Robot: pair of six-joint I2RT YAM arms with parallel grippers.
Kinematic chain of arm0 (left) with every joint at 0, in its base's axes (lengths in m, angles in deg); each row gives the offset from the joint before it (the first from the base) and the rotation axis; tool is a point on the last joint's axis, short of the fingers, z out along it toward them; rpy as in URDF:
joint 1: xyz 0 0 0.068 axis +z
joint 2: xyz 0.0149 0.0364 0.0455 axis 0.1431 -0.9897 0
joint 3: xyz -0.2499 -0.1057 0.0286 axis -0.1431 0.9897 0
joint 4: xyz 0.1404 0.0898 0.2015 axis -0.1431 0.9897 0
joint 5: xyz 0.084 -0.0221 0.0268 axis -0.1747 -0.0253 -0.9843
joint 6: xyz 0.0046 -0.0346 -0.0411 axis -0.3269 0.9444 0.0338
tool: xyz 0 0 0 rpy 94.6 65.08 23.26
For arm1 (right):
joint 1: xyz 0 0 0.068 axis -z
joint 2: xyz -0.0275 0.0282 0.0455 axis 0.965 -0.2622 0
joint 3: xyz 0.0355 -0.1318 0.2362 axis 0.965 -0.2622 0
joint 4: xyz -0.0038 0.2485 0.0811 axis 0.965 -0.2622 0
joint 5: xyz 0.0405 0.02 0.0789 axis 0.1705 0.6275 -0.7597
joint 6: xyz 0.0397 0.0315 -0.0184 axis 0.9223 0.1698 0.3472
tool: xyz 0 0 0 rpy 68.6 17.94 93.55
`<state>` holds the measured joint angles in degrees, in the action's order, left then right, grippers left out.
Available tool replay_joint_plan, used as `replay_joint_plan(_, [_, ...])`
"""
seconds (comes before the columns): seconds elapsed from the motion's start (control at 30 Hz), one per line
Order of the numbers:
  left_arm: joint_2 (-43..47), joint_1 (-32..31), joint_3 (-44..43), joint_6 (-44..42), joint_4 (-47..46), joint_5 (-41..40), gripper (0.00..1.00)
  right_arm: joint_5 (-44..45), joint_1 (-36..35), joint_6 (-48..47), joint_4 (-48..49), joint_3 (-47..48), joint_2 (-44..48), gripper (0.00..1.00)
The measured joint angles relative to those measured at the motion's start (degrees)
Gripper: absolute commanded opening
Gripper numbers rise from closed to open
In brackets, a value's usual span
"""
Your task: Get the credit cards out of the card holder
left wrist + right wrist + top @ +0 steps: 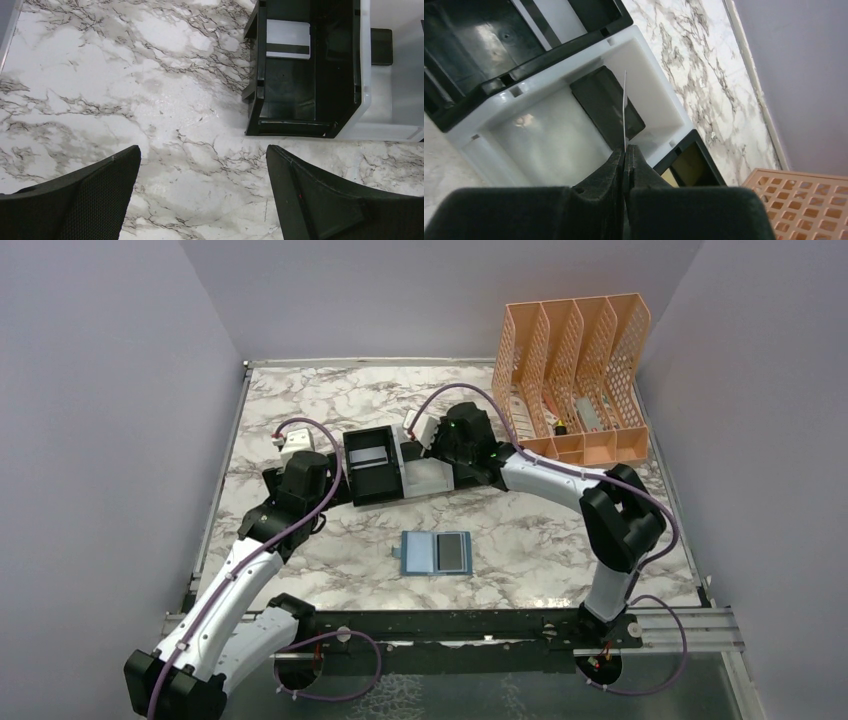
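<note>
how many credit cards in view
5: grey card, black card, gold card each in its own tray bin; edge-on card in right gripper; dark card in card holder; more may hide.

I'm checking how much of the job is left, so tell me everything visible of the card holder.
The card holder is a small matte blue bifold, lying opened flat, inside up, on the marble table, toward its near edge. Its two panels sit side by side: the left shows bare lighter blue, the right is nearly covered by a dark grey card framed by a blue edge. Whether that card sits in a pocket is too small to tell. Nothing else touches it.
</note>
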<state>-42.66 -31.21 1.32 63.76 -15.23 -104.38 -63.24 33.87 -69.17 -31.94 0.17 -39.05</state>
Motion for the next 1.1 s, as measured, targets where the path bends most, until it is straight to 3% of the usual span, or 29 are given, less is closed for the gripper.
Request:
replay_joint_plan(0.5, [1.68, 0.0, 0.13, 0.07, 0.26, -1.49, 0.99, 3.06, -0.09, -9.2, -0.59, 10.03, -12.55, 0.01])
replay_joint_plan(1.1, [1.66, 0.0, 0.42, 0.04, 0.42, -2.1, 0.99, 6.58, -0.63, -15.17, -1.73, 18.21, -21.31, 0.04])
